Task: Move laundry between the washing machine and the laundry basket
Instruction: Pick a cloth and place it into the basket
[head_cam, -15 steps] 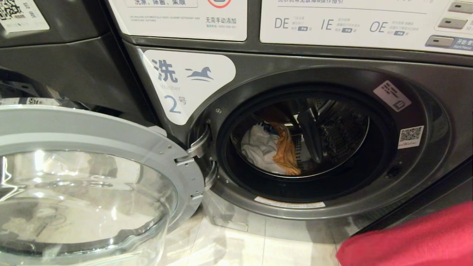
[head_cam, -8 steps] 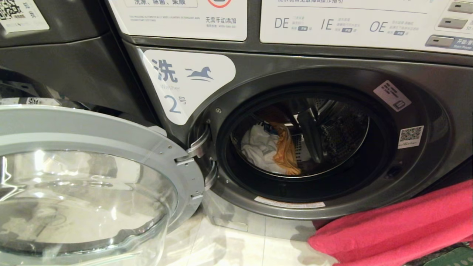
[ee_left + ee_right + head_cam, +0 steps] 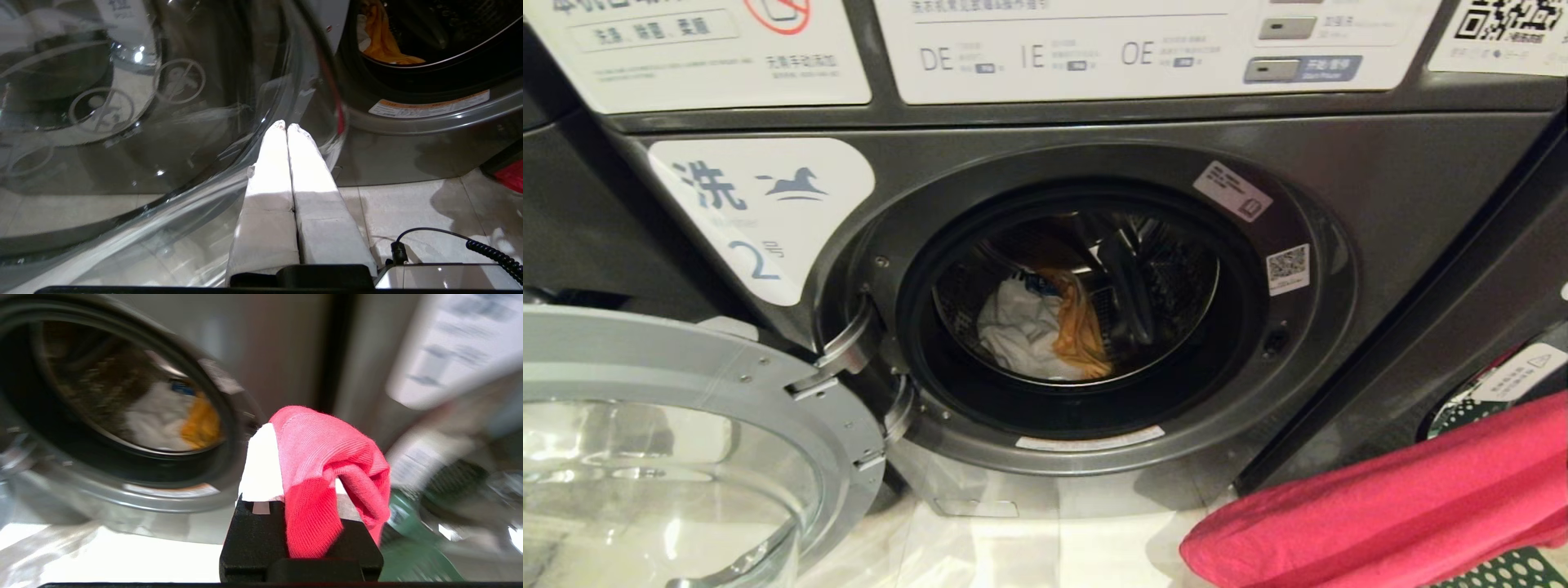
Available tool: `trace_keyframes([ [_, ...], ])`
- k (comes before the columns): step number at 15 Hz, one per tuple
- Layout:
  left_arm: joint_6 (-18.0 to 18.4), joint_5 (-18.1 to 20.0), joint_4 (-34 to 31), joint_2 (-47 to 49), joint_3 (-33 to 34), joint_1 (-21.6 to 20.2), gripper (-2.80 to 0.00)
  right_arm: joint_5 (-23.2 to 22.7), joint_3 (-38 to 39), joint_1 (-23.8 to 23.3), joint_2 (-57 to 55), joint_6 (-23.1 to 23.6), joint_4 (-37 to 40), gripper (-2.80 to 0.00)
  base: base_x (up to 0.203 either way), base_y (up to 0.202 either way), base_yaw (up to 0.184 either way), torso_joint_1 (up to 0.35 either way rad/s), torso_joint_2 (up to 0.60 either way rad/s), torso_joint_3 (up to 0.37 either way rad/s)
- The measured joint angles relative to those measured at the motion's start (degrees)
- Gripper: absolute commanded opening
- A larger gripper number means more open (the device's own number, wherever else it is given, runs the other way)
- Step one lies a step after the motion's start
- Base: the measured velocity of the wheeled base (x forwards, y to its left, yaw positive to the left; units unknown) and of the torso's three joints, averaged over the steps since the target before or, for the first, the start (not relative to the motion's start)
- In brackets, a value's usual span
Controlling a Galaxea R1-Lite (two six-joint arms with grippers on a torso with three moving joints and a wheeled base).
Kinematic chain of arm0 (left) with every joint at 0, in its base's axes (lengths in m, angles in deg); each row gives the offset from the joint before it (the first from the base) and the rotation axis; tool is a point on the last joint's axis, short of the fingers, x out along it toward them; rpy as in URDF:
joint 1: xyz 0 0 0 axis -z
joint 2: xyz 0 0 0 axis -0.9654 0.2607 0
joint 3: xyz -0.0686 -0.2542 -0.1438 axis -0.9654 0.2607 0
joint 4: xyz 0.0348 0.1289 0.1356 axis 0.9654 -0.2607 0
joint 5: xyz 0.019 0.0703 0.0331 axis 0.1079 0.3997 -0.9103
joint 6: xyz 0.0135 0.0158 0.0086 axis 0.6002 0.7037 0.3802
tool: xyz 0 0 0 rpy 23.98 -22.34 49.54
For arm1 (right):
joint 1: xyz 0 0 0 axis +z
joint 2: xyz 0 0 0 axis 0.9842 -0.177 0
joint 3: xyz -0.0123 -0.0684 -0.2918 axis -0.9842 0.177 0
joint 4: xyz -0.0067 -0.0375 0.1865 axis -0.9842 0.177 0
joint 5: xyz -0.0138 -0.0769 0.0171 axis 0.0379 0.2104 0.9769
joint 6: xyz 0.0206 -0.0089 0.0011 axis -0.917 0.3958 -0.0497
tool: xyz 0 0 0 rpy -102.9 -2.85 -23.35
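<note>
The right gripper (image 3: 282,457) is carrying a pink-red garment (image 3: 1380,506), jaws clamped tight on a fold of it, the cloth draping over the fingers. In the head view the garment is hanging low at the right, in front of the washing machine (image 3: 1380,188) and above the green laundry basket (image 3: 1515,567). By the look of it, this is the loading step: the next move calls for swinging across to the open drum (image 3: 1176,269), clearing its lip, then letting go inside beside the white garment (image 3: 1017,335) and the orange garment (image 3: 1082,331). Only the right wrist view is showing the grip itself. Only the left wrist view is showing the left gripper (image 3: 286,126), jaws pressed together and holding nothing, sitting just beside the glass door (image 3: 122,143).
</note>
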Motion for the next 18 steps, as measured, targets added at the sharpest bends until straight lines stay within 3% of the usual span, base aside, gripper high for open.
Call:
trace_keyframes([
  [4,0.01,-0.01,0.02,0.0,0.0,0.04,-2.8,0.27,0.07,-1.83,-0.54,0.04,0.01,-2.8,0.0,0.0,0.0,0.0,0.0,0.0],
  [8,0.01,-0.01,0.0,0.0,0.0,-0.01,-2.8,1.4,-4.29,-11.37,-3.37,-0.35,0.2,-2.8,0.0,0.0,0.0,0.0,0.0,0.0],
  [12,0.01,-0.01,0.0,0.0,0.0,-0.01,-2.8,-1.7,-10.14,-30.29,-8.7,-0.4,1.2,-2.8,0.0,0.0,0.0,0.0,0.0,0.0],
  [16,-0.01,-0.01,0.0,0.0,0.0,0.02,-2.8,-14.75,-12.78,-51.13,-11.75,-0.56,6.81,-2.8,0.0,0.0,0.0,0.0,0.0,0.0],
  [18,0.0,-0.01,0.02,0.0,0.0,0.02,-2.8,-20.55,-12.93,-58.54,-13.53,-0.62,9.12,-2.8,0.0,0.0,0.0,0.0,0.0,0.0],
])
